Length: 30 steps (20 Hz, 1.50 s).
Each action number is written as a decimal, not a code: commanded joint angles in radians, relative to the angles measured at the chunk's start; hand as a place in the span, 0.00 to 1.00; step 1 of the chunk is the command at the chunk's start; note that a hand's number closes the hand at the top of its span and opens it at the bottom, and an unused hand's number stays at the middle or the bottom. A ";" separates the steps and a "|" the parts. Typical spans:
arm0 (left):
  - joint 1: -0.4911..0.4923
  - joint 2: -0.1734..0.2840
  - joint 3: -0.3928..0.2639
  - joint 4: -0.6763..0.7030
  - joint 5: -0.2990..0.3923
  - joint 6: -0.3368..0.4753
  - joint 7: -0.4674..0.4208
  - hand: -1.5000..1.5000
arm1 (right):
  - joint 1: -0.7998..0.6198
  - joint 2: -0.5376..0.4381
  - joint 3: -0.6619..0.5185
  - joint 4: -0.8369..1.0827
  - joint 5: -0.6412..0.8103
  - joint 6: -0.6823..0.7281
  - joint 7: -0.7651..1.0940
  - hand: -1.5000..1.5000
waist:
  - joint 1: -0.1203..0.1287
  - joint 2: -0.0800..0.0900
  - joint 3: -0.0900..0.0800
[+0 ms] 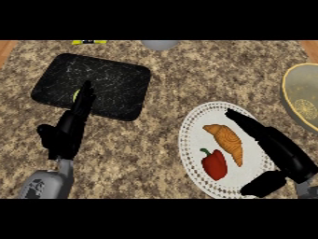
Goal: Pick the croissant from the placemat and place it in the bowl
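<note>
Hovering beside the croissant [227, 140], the right robot hand [278, 151] is spread, fingers straight.

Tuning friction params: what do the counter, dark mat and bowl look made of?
Counter: speckled brown-beige granite, by the mottled pattern. Mat: black stone or slate look, with pale veining and rounded corners. Bowl: likely glazed ceramic, grey inside with a yellow rim; finish unclear.

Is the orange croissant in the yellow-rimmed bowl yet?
No. The orange croissant still lies on the white placemat beside a red pepper; the yellow-rimmed bowl is apart.
</note>
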 commanded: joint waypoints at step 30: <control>-0.044 -0.083 0.099 0.019 -0.080 -0.078 0.022 0.50 | -0.078 0.217 -0.182 0.420 0.225 -0.020 -0.268 0.00 | 0.000 0.001 0.000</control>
